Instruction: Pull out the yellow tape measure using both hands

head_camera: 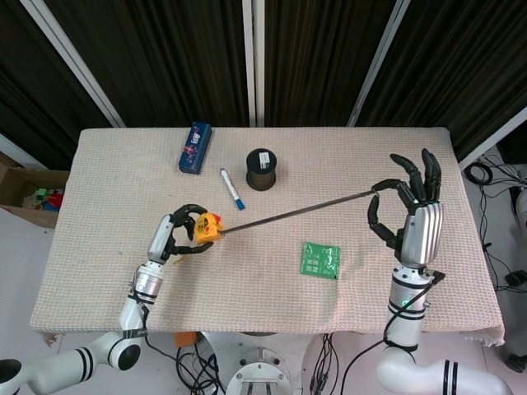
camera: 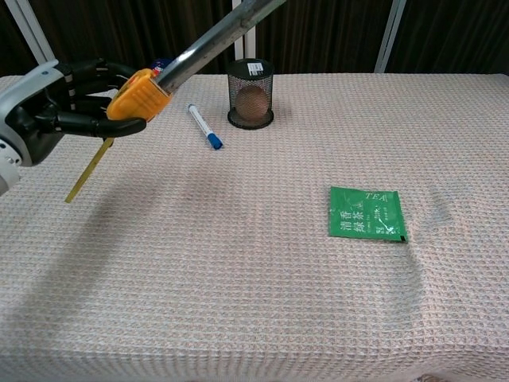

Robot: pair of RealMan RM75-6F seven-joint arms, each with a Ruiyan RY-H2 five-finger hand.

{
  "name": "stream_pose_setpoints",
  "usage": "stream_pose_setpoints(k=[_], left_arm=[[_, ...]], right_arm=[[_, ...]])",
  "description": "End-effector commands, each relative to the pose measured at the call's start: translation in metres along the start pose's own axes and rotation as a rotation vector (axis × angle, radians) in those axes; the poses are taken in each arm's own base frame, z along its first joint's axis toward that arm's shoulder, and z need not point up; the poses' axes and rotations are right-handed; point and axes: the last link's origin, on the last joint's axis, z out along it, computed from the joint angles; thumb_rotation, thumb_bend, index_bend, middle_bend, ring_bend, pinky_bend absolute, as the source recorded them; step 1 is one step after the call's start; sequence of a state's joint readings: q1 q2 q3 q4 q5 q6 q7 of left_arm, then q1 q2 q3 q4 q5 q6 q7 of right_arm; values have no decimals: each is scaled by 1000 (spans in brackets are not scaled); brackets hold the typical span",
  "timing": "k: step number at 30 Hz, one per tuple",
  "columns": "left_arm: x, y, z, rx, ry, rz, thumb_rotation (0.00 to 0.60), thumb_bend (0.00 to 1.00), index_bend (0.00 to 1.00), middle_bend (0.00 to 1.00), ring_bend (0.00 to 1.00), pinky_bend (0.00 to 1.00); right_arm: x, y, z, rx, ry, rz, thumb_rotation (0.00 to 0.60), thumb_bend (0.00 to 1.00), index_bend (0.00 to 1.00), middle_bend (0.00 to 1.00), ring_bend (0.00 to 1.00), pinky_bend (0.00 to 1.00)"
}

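Observation:
My left hand (head_camera: 169, 239) (camera: 56, 107) grips the yellow tape measure case (head_camera: 207, 228) (camera: 137, 94) above the table's left half. A yellow strap (camera: 87, 169) dangles from the case. The metal tape blade (head_camera: 296, 211) (camera: 215, 32) runs out of the case, stretched up and to the right. Far over on the right, my right hand (head_camera: 409, 214) pinches the blade's end between thumb and a finger, the other fingers spread. The chest view does not show the right hand.
A black mesh cup (head_camera: 262, 169) (camera: 250, 93) stands at the back middle, a blue-capped marker (head_camera: 231, 189) (camera: 202, 126) lies beside it. A blue box (head_camera: 195, 147) lies at the back left. A green tea packet (head_camera: 320, 260) (camera: 367, 212) lies right of centre.

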State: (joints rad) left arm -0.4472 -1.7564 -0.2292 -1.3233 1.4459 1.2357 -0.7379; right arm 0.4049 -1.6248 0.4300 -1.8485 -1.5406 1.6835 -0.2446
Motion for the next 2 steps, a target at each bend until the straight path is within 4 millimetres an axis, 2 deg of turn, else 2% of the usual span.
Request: stream_pose_setpoints(k=[1,2], left_arm=[[3,-3,-2,0,-4,5,600,384,714,713,624,685],[4,-4,-2,0,-4,3,600,384,716,714,624,685]], right_arm=[[4,0,0,-1,12,5,600,661,753,246,0,0],[5,0,0,-2,15,7,600,661,753,246,0,0]])
